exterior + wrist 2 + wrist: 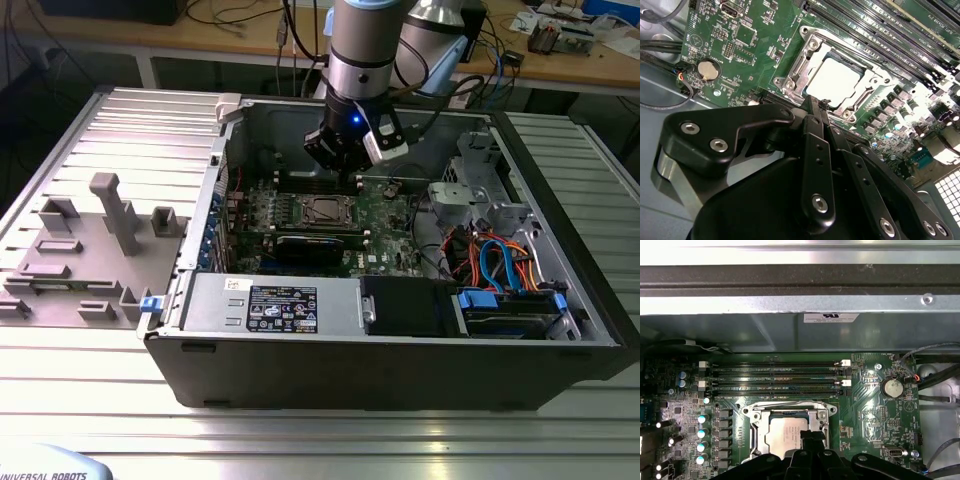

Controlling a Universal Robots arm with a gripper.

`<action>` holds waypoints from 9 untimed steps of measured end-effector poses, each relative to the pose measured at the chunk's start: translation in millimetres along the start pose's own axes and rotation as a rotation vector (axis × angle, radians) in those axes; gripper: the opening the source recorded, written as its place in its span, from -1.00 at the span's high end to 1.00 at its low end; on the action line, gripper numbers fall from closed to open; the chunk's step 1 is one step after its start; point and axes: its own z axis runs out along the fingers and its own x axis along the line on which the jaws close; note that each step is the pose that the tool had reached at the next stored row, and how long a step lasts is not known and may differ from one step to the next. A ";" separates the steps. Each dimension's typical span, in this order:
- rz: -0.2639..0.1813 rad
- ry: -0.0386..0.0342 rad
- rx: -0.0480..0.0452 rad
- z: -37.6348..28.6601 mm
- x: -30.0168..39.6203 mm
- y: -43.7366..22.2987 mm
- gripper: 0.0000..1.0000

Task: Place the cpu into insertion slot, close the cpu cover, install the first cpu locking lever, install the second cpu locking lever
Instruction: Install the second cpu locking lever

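While its fingers sit together (holding nothing), the gripper (812,102) hovers beside the cpu cover (837,75).

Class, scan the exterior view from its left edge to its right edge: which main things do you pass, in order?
Grey fixture blocks → blue latch → cpu in the insertion slot, with the tool above → orange and blue cables.

gripper (812,102) body hides insertion slot's (832,80) near edge in both wrist views | fingertip gap – practically none | locking levers – too small in exterior view
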 end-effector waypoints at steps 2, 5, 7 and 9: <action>0.000 0.0000 0.0000 0.0 0.0 -0.3 0.79; 0.000 0.0000 0.0000 -0.3 0.0 -2.3 0.79; 0.000 0.0000 0.0000 -0.5 -0.1 -4.7 0.79; 0.000 0.0000 0.0000 -0.7 -0.1 -6.7 0.79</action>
